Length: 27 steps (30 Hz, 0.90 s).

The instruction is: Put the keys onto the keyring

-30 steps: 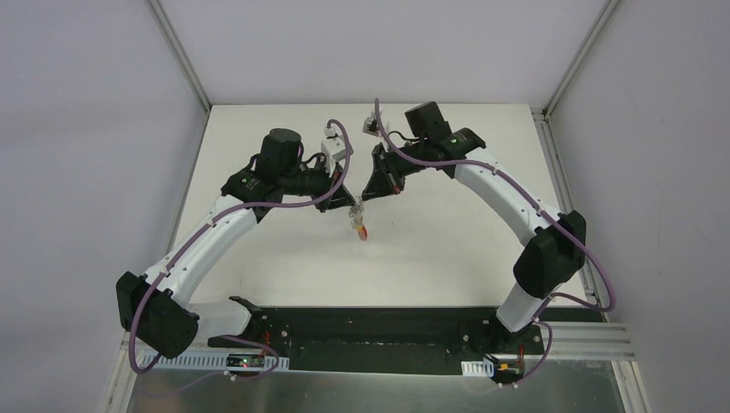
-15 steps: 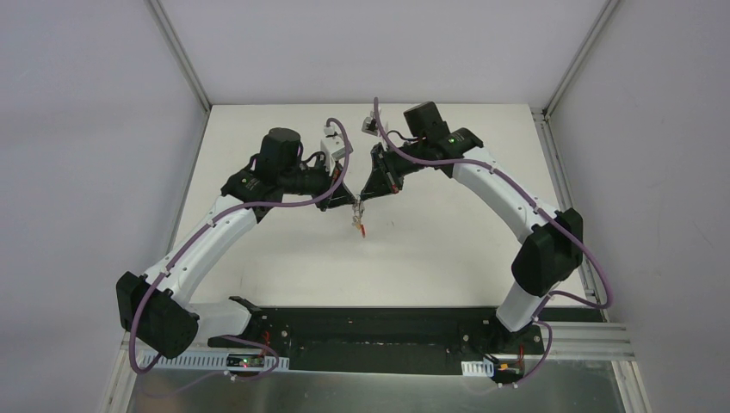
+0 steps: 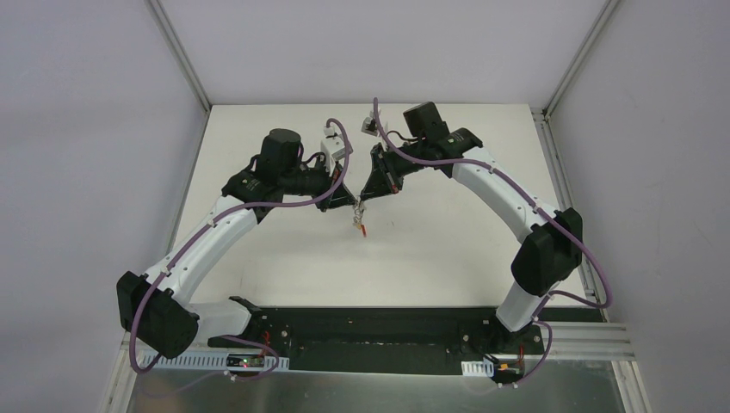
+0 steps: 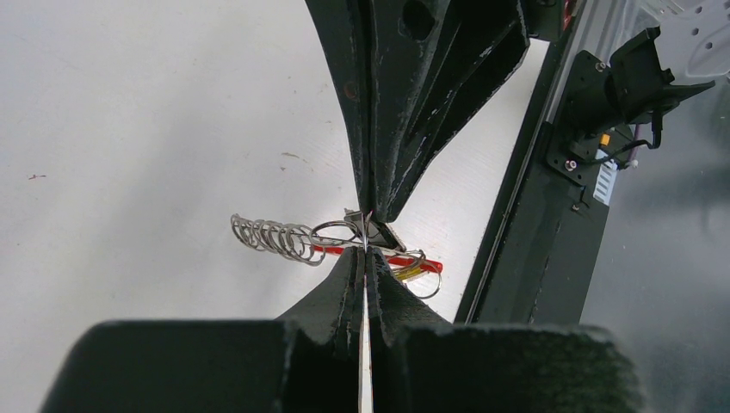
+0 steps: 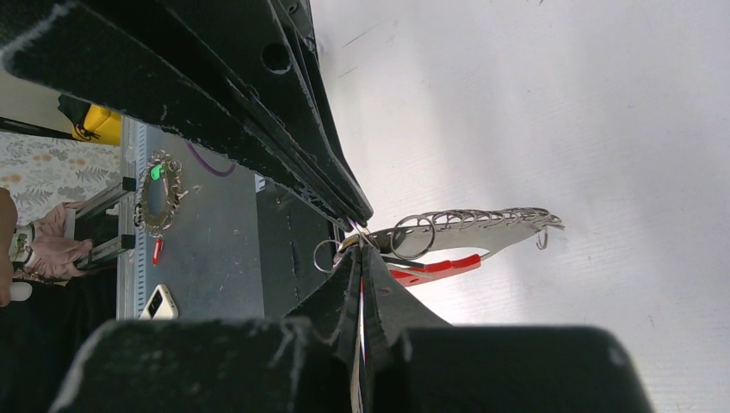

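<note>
Above the middle of the white table (image 3: pixel 448 249), my left gripper (image 3: pixel 354 203) and right gripper (image 3: pixel 361 204) meet tip to tip. Both are shut. The keyring (image 3: pixel 362 226) hangs under them, clear of the table. Seen from the left wrist, my left gripper (image 4: pixel 365 250) pinches a thin silver ring of the keyring (image 4: pixel 277 237), beside its wire loops, red band and orange tag. A small dark piece with a silver edge, apparently the key (image 4: pixel 385 234), sits at the right gripper's tips. In the right wrist view, my right gripper (image 5: pixel 361 249) is shut beside the keyring (image 5: pixel 436 268). That view hides the key.
A black rail (image 3: pixel 370 331) with the arm bases runs along the near edge. Grey enclosure walls (image 3: pixel 86 129) stand close on the left, right and back. A phone (image 5: pixel 160 301) and a ring of trinkets (image 5: pixel 160 194) lie on the metal shelf beyond the rail.
The hanging keyring has turned slightly under the fingertips. Both arms have barely moved and both grippers stay shut.
</note>
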Each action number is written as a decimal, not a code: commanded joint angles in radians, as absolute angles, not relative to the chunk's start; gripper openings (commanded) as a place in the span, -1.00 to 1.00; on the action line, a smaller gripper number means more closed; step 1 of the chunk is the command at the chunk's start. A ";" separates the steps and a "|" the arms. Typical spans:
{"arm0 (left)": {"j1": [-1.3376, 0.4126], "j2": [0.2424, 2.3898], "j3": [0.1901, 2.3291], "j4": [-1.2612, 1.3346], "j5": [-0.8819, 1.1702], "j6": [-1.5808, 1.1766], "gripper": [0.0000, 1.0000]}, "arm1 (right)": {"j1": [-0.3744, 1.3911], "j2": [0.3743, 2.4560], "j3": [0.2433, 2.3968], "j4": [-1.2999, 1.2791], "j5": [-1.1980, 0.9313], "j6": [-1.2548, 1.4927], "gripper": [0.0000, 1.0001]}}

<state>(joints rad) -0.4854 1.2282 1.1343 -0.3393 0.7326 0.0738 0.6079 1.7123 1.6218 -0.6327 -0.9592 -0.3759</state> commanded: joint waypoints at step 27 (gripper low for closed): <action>-0.495 1.183 1.134 -0.301 0.749 0.080 -1.00 | 0.612 1.709 1.649 -0.658 -0.957 -0.408 -1.00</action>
